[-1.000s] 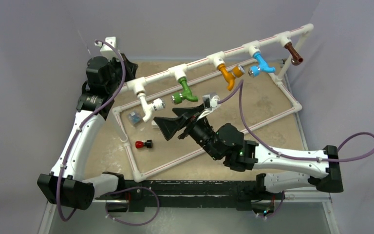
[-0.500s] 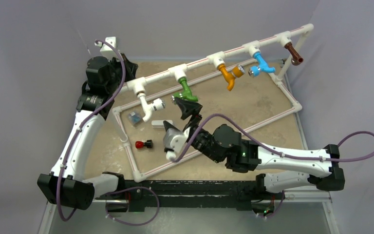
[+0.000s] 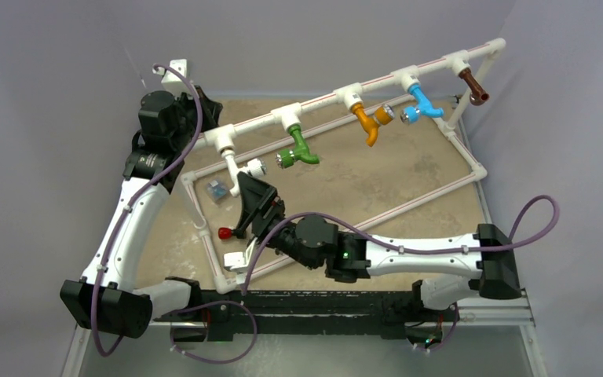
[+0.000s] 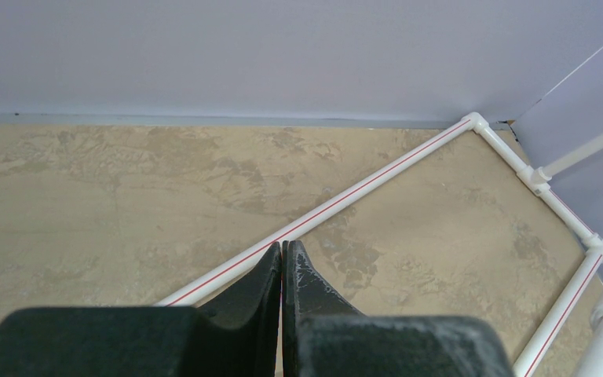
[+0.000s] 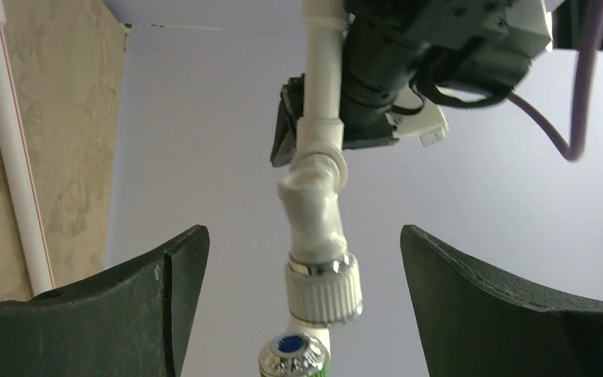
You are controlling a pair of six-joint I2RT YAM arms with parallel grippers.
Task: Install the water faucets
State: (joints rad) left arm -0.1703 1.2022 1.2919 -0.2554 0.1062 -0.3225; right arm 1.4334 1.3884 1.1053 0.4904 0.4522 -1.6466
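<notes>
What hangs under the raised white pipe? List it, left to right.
Five faucets: white, green, orange, blue, brown. The open right gripper overlaps the white one's lower end, so its tip is unclear.

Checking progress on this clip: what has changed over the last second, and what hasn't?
The right gripper swung left, away from the green faucet. It now lines up with the white faucet, which shows between its open jaws, untouched. Nothing was gripped or released. The left gripper stayed parked with its jaws shut, and the faucets all stayed on the pipe rail.
</notes>
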